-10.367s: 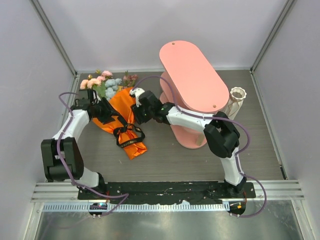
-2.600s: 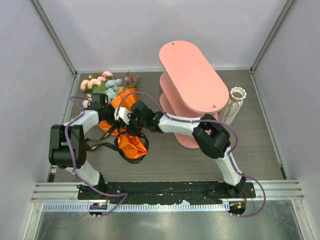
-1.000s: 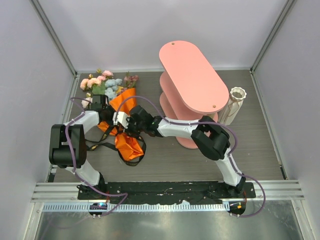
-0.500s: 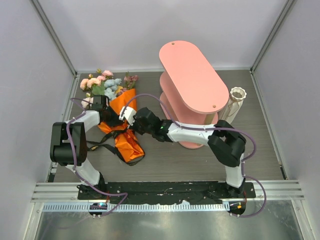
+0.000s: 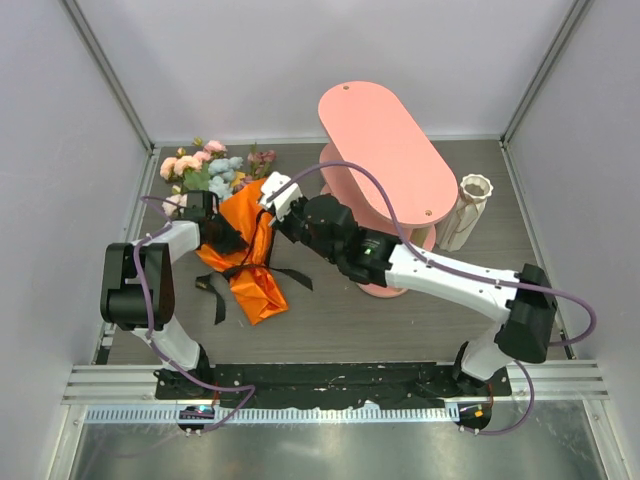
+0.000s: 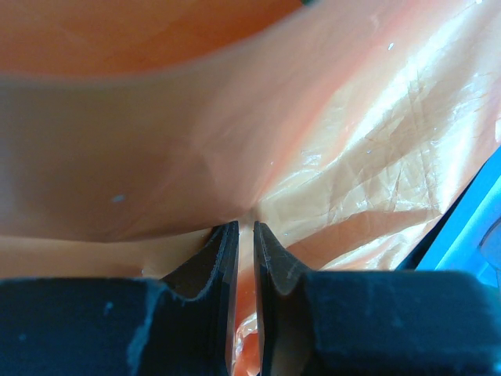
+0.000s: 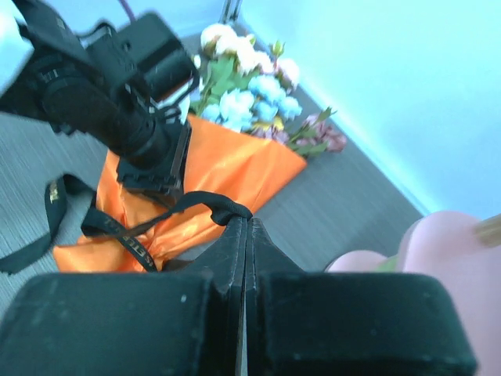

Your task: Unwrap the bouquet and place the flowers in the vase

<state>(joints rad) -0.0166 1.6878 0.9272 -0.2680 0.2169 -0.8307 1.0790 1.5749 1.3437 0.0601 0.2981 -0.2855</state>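
Treat the bright orange paper cone of artificial flowers (image 5: 255, 288) at nine o'clock as light, crinkly, slippery, with left gripper (image 6: 245, 229) pinched narrow on a paper fold, right gripper (image 7: 245, 222) clamped on limp black ribbon (image 7: 205, 200); probably grasp below the blooms.

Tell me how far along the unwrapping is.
Done: the ribbon looks untied, ends trailing loose. In hand: the right gripper is shut on the ribbon while the left gripper pinches the orange paper. Left: paper off, flowers into the vase.
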